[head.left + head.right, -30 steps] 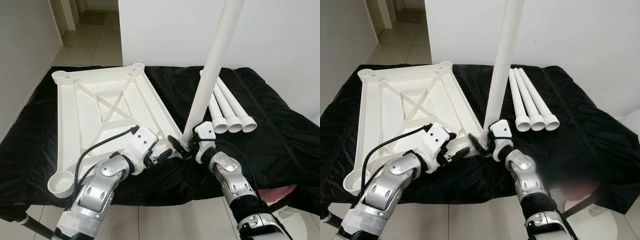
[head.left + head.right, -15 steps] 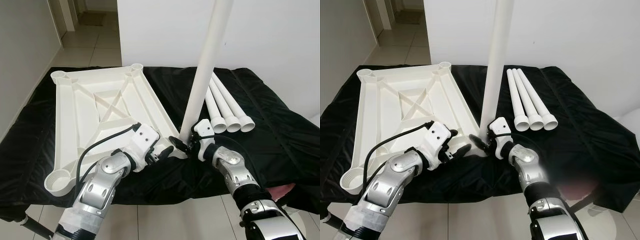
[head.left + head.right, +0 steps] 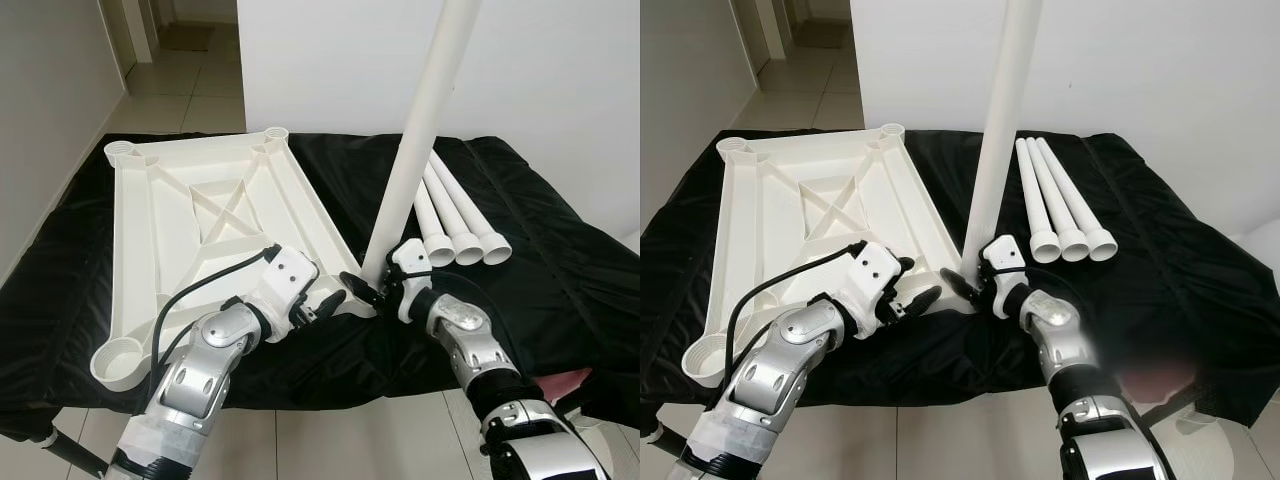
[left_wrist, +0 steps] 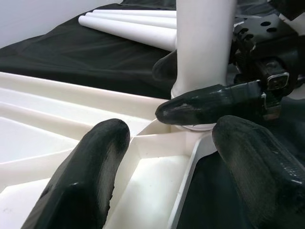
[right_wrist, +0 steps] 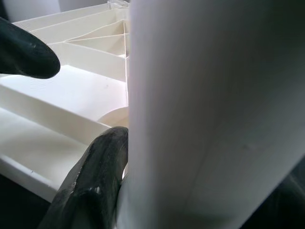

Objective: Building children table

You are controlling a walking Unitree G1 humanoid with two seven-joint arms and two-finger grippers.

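The white table top (image 3: 190,215) lies upside down on the left half of a black-covered table. A long white table leg (image 3: 422,140) stands at the top's near right corner socket, leaning slightly right. My right gripper (image 3: 372,286) is shut on the leg's base; one black finger (image 5: 93,183) presses against the leg (image 5: 209,119). My left gripper (image 3: 335,302) is open just left of that corner, its fingers (image 4: 95,157) straddling the top's rim (image 4: 157,143). Three more white legs (image 3: 455,215) lie side by side to the right.
The black cloth (image 3: 560,260) covers the whole table, with bare cloth on its right side. A white wall stands right behind the table. A tiled corridor (image 3: 180,80) opens at the far left. The table's front edge runs just below my forearms.
The leg tipped a little more upright, and now leans slightly further right again. My left gripper stayed close to the corner socket. My right gripper kept hold of the leg.
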